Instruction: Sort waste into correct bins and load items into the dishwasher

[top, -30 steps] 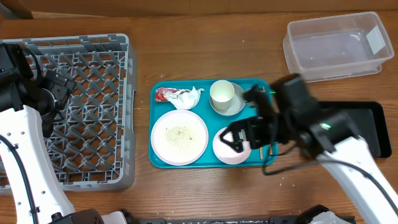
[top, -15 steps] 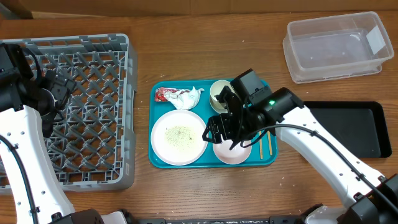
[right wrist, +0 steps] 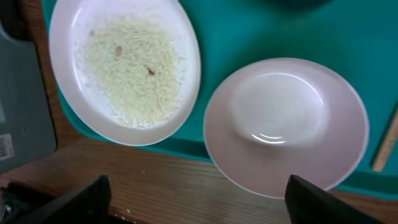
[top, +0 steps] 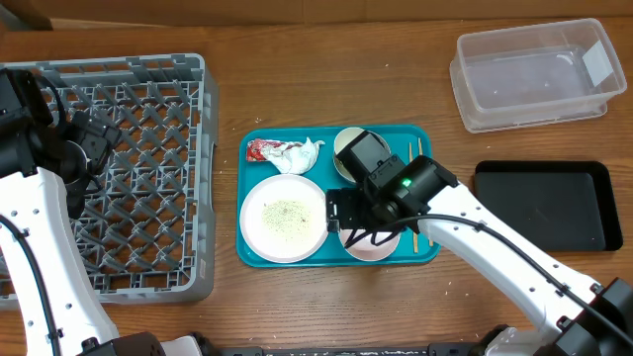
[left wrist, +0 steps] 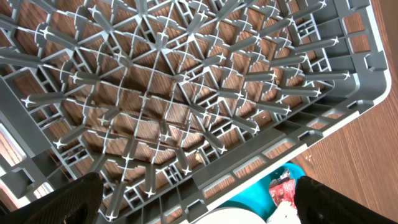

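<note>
since a second ago the right arm has swung from the 3 o'clock side of the teal tray [top: 336, 180] in over its middle, leaving the black tray [top: 542, 205] uncovered. the left arm has not shifted.

the right gripper [top: 348, 220] now hangs over the small plate [right wrist: 286, 124], which lies at 5 o'clock on the teal tray. in the right wrist view its fingertips [right wrist: 62, 202] stand spread wide, holding nothing, with the small plate's near rim between them. the large plate [top: 285, 218] sits at 8 o'clock on the tray, just beside the small one, with rice-like crumbs [right wrist: 127, 65] scattered across it. the red wrapper [top: 259, 150] and the crumpled napkin [top: 300, 155] lie touching at 11 o'clock. the cup [top: 342, 145] at 1 o'clock is mostly hidden by the arm. a chopstick [top: 416, 237] shows at the tray's 4 o'clock edge.

the dish rack [top: 109, 178] fills the table's 9 o'clock side. the left gripper [top: 87, 148] hovers above it with its fingers [left wrist: 81, 199] wide apart and nothing in them. the clear tub [top: 534, 74] sits at 1 o'clock on the table, the black tray at 3 o'clock.
</note>
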`<state>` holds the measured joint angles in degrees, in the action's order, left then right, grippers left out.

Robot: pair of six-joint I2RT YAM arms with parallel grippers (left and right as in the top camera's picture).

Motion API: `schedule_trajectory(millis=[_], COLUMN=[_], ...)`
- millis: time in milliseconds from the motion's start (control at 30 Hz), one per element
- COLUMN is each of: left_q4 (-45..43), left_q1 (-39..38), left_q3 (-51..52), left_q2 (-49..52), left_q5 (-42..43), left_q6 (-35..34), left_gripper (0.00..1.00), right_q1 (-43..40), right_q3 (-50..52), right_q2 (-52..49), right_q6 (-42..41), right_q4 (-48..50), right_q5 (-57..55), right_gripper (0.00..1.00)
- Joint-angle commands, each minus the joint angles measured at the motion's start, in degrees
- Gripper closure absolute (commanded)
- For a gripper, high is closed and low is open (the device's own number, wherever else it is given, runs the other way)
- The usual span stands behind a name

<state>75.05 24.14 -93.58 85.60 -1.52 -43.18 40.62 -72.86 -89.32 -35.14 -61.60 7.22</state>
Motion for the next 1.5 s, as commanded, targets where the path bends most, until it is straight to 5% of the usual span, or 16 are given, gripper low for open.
schedule_trajectory(millis=[0, 167, 300, 600, 900, 1000, 1067, 1300, 1467], left_q4=[-0.09, -0.09, -0.09, -0.26, 7.02, 7.10, 7.19, 3.39, -1.90], left_q1=[0.17, 0.17, 0.17, 0.17, -2.10, -9.25, -16.00, -45.13, -57.40], left_q3=[-1.09, -1.09, -1.09, -1.09, -1.03, -1.03, -1.03, -1.03, -1.03], left_q2=[-0.92, -0.92, -0.92, -0.92, -0.87, -0.87, -0.87, 0.35, 1.66], left_q5=[0.04, 0.04, 0.04, 1.42, 29.51, 37.57, 35.63, 16.50, 15.43], left_q6=[-0.72, -0.74, -0.74, -0.81, 4.20, 14.64, 16.46, 9.70, 9.53], left_gripper=[0.00, 0.00, 0.00, 0.00, 0.00, 0.00, 0.00, 0.00, 0.01], right_q1=[-0.35, -2.54, -8.35, -36.92, -45.86, -45.86, -45.86, -45.86, -45.86], right_q3=[-4.55, -14.60, -21.38, -22.62, -22.36, -22.36, -22.36, -22.36, -22.36], right_q2=[1.84, 5.35, 8.74, 14.45, 13.31, 13.31, 13.33, 13.33, 13.33], right_q6=[-4.85, -11.85, -12.92, -12.92, -12.90, -12.90, -12.90, -12.92, -12.90], right_q4=[-3.34, -16.72, -21.24, -21.62, -21.86, -21.46, -21.46, -21.46, -21.46], right_q5=[-8.52, -27.04, -30.75, -30.10, -28.59, -28.57, -28.57, -28.57, -28.57], right_gripper=[0.04, 0.00, 0.00, 0.00, 0.00, 0.00, 0.00, 0.00, 0.00])
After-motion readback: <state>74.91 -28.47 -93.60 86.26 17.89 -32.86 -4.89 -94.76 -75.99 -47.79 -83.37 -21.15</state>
